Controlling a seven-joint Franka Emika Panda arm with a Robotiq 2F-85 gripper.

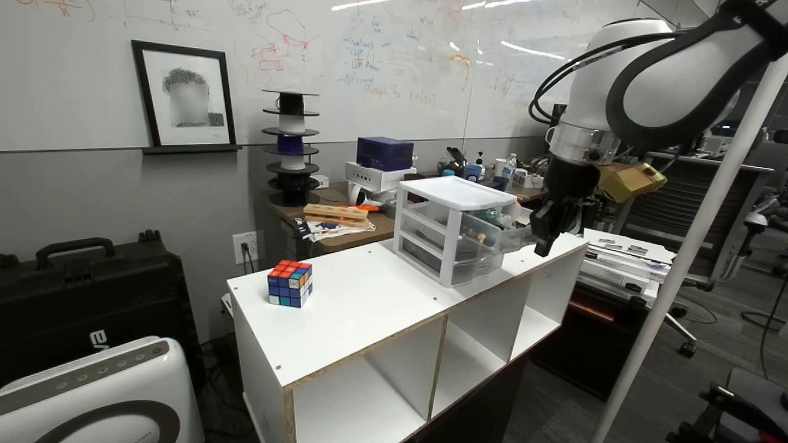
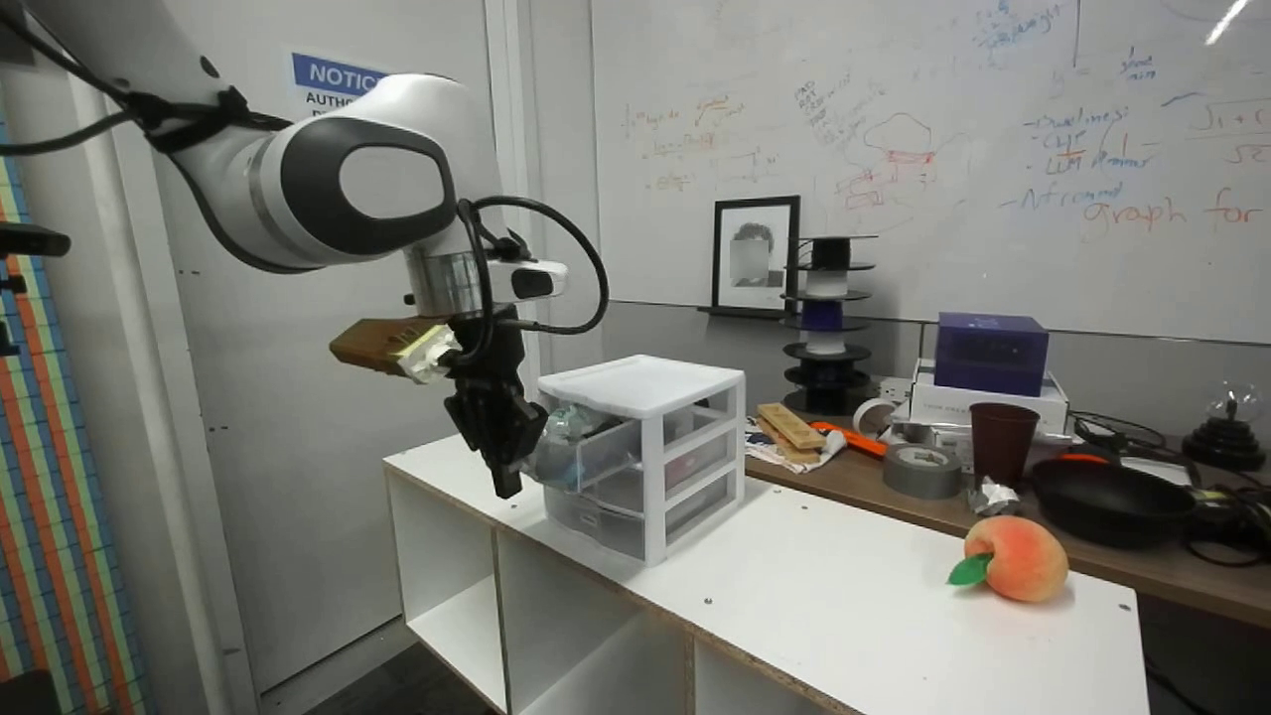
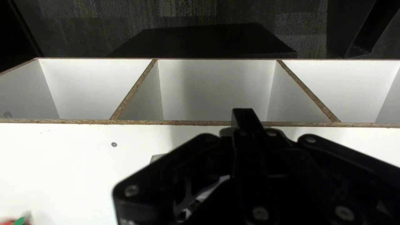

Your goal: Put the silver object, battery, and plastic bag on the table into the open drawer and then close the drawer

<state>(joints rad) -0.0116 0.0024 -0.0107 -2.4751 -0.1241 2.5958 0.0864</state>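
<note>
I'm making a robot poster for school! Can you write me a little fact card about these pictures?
Drawer: open, sticking out of its white unit
Inside: maybe a crumpled plastic bag; the rest is hard to see
Gripper: shut, close to the drawer; can't tell if touching
White table: Rubik's cube, peach, the unit
To do: close the drawer

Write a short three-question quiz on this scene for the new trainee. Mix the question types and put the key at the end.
1. Multiple choice: which of these stands on the white rectangular tabletop?
a) dark brown tapered cup
b) white-framed plastic drawer unit
c) purple rectangular box

2. True or false: every drawer in that unit is pushed fully in.

3. Fill in the blank (open or shut): the robot's black fingers are ____.

Key:
1. b
2. False; a translucent grey plastic drawer is pulled out.
3. Shut
</note>
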